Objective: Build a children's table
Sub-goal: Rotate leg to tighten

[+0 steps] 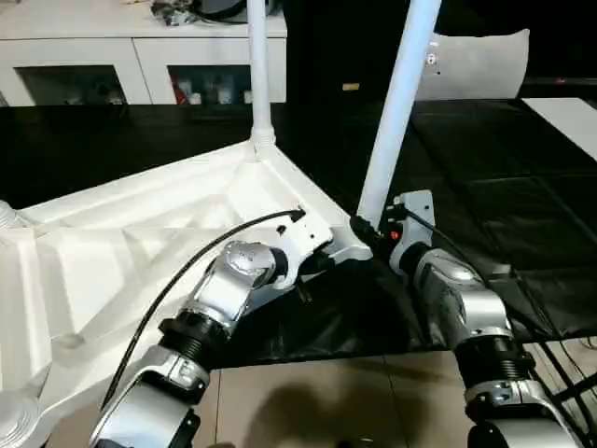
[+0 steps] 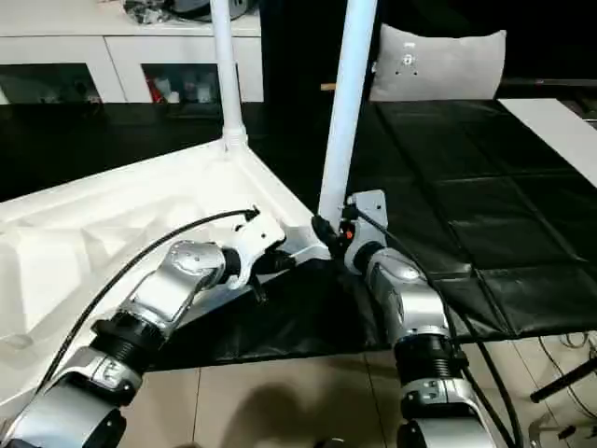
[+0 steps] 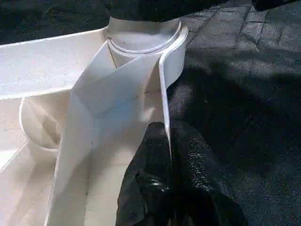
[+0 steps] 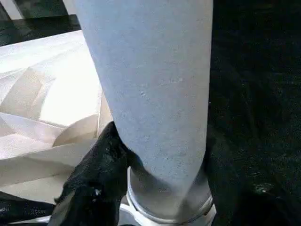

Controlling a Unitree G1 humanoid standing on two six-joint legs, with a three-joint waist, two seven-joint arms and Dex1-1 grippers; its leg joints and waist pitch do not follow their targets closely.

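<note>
Children's table (image 1: 140,233) lies upside down, ribbed underside up, over black mats on a table top; three legs stand in corner sockets, the two far legs (image 1: 258,75) and the near-right leg (image 1: 396,112), and a socket at the near-left corner (image 1: 14,415) looks empty, so I'd call it about three-quarters done. Left pincer (image 3: 167,155) is pressed together on the thin side rim (image 3: 164,94) just short of the near-right corner; right pincer (image 4: 155,188) pinches the near-right leg's base from the mat side. Open mat (image 1: 504,205) right of that corner gives room; the white cabinet (image 1: 140,56) sits well behind.
</note>
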